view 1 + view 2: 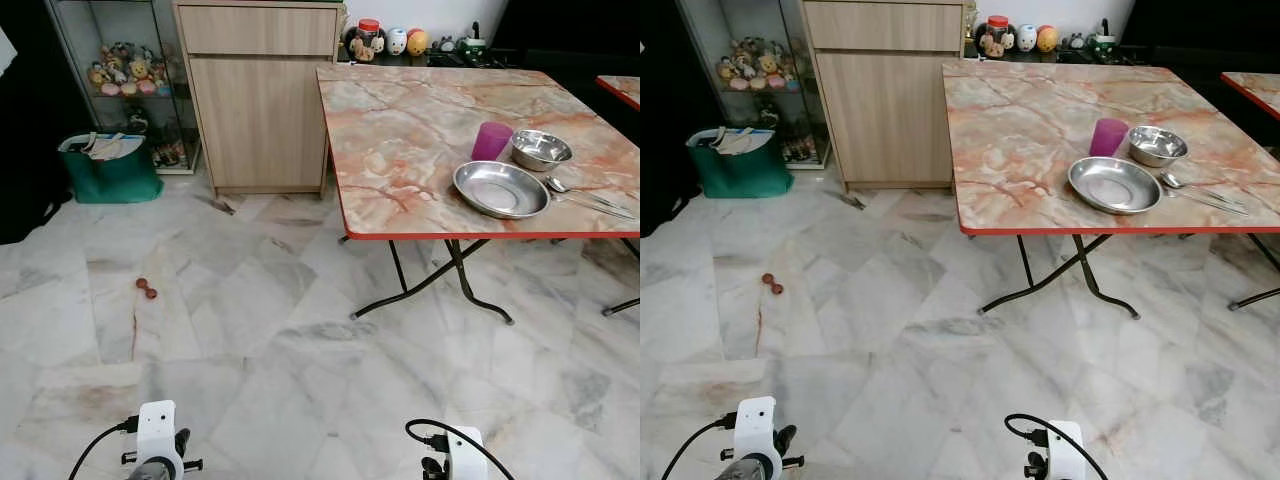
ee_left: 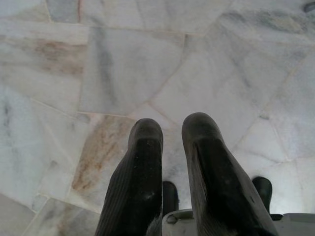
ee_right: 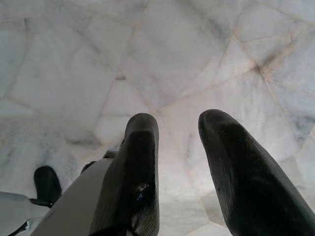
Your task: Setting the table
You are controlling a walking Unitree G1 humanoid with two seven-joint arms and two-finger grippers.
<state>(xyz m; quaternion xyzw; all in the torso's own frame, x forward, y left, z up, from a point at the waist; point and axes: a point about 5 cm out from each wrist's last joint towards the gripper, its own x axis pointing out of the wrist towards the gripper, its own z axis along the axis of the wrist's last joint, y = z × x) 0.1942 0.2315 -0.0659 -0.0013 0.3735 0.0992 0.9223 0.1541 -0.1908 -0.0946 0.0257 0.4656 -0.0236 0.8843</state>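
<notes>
- Table: marble-patterned top with a red edge, standing on folding metal legs beside a wooden cabinet; it is carrying the whole place setting near its front right area.
- Plate: a shallow steel dish lying flat close to the front edge, probably so a seated person can reach it.
- Cup: purple, sitting upright just behind the plate.
- Bowl: steel, sitting upright beside the cup, behind the plate's right side.
- Spoon: lying flat just right of the plate, with another thin utensil alongside it that is too slim to identify.
- Left claw: hanging low over the marble floor, fingers showing a narrow gap, holding nothing; the arm is moving slowly.
- Right claw: likewise pointing down at the floor, fingers parted somewhat wider, carrying nothing.
- Green bag: resting on the floor beside a glass cabinet of figurines, well apart from the table.
- Small reddish object: lying on the floor, too small to identify.
- Judgement: the setting is looking largely complete; both claws are well back from it.
</notes>
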